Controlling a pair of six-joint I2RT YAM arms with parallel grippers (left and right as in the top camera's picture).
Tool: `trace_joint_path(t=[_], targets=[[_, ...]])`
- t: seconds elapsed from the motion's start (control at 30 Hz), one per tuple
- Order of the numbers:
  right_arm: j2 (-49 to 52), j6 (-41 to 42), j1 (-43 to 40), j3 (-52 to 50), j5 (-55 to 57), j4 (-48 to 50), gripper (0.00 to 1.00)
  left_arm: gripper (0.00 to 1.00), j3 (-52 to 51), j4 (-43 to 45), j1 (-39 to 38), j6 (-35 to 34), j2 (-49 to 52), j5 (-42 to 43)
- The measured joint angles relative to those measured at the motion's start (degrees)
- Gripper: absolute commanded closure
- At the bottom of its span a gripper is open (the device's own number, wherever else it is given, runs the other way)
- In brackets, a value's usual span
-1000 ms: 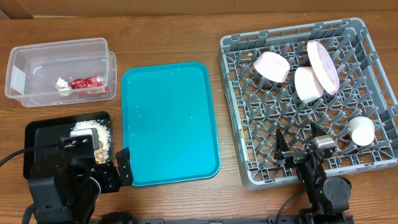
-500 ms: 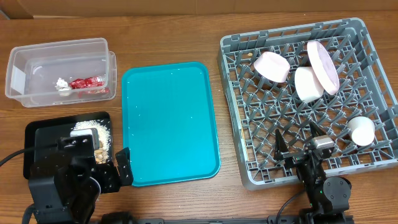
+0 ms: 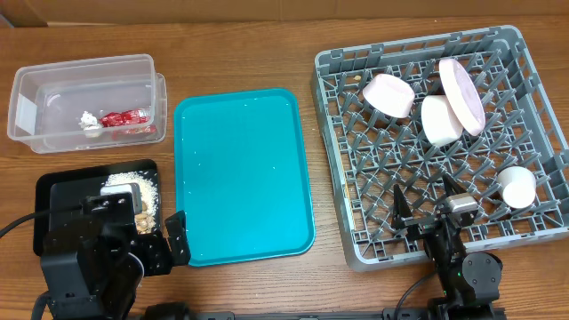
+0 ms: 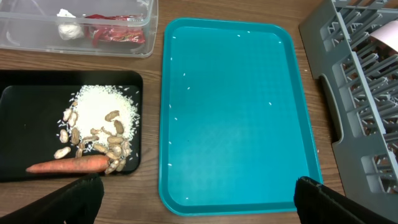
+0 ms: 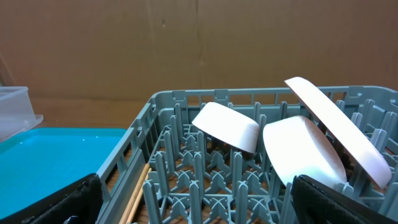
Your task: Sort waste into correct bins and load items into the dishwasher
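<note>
The clear tub (image 3: 53, 89) at the back left holds the red wrapper (image 3: 124, 117) and the white paper wad (image 3: 89, 121). The black tray (image 4: 28, 118) holds beige food scraps (image 4: 102, 127) and the orange carrot (image 4: 68, 165). The grey dish rack (image 3: 356, 204) on the right holds two bowls (image 3: 389, 95) (image 3: 440, 120), a plate (image 3: 462, 92) on edge and a small white cup (image 3: 516, 185). Chopsticks (image 5: 134, 190) lie along the rack's left wall. My left gripper (image 4: 199, 202) is open and empty above the table's front edge. My right gripper (image 5: 199, 205) is open and empty over the rack's front.
A large teal serving tray (image 3: 240, 178) lies bare between the black tray and the rack. A brown cardboard wall (image 5: 186, 43) stands behind the table. Both arm bases sit at the front edge.
</note>
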Motion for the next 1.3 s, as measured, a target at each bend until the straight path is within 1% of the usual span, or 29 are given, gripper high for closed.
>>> trace_joint_path(t=[0.23,0.33,0.43,0.53,0.6,0.67,0.7,0.73,0.77,0.8,0.83,0.87,0.97,1.0,1.03,1.13,1.3], targets=[[0.00,-0.02,0.00,0.00,0.00,0.00,0.00,0.00,-0.15,0.11,0.00,0.04,-0.07,-0.50],[0.00,0.00,0.00,0.00,0.00,0.02,0.00,0.00,-2.78,3.63,0.00,0.09,-1.64,-1.64],[0.00,0.00,0.00,0.00,-0.02,0.04,0.00,0.00,-9.64,12.44,0.00,0.24,-6.25,-2.36],[-0.04,-0.02,0.00,0.00,0.00,0.07,0.00,0.00,-20.96,23.19,-0.11,0.24,-13.92,-2.36],[-0.04,-0.02,0.00,0.00,-0.02,0.00,0.00,0.00,-27.36,28.46,-0.76,0.26,-18.16,-2.34],[-0.04,-0.07,0.00,0.00,-0.02,0.04,0.00,0.00,-35.21,36.92,-2.32,0.24,-23.52,-2.34],[-0.04,-0.04,0.00,0.00,0.00,0.02,0.00,0.00,-37.44,39.01,-2.78,0.26,-25.05,-2.29],[-0.04,-0.04,0.00,0.00,0.00,0.04,0.00,0.00,-41.55,44.11,-3.50,0.24,-27.87,-2.32],[-0.04,-0.02,0.00,0.00,-0.02,0.04,0.00,0.00,-44.70,47.30,-3.87,0.24,-29.94,-2.32],[-0.04,-0.02,0.00,0.00,0.00,0.07,0.00,0.00,-47.01,50.18,-3.87,0.22,-31.32,-2.27],[-0.04,-0.02,0.00,0.00,0.00,0.04,0.00,0.00,-50.47,56.19,-3.87,0.15,-33.09,-2.29],[-0.04,-0.04,0.00,0.00,0.00,0.04,0.00,0.00,-53.09,59.95,-3.85,0.17,-34.45,-2.34],[-0.04,-0.07,0.00,0.00,-0.02,0.04,0.00,0.00,-59.34,70.05,-3.87,0.13,-35.63,-2.34],[-0.04,-0.04,0.00,0.00,0.00,0.02,0.00,0.00,-60.76,71.38,-3.87,0.11,-35.63,-2.32],[-0.04,-0.04,0.00,0.00,-0.02,0.09,0.00,0.00,-62.53,74.60,-3.87,0.04,-35.63,-2.25],[-0.04,-0.02,0.00,0.00,0.00,0.04,0.00,0.00,-65.42,70.18,-3.87,-0.02,-35.91,-2.12],[-0.04,-0.07,0.00,0.00,-0.02,0.09,0.00,0.00,-66.12,70.03,-3.87,-0.02,-35.87,-2.16]])
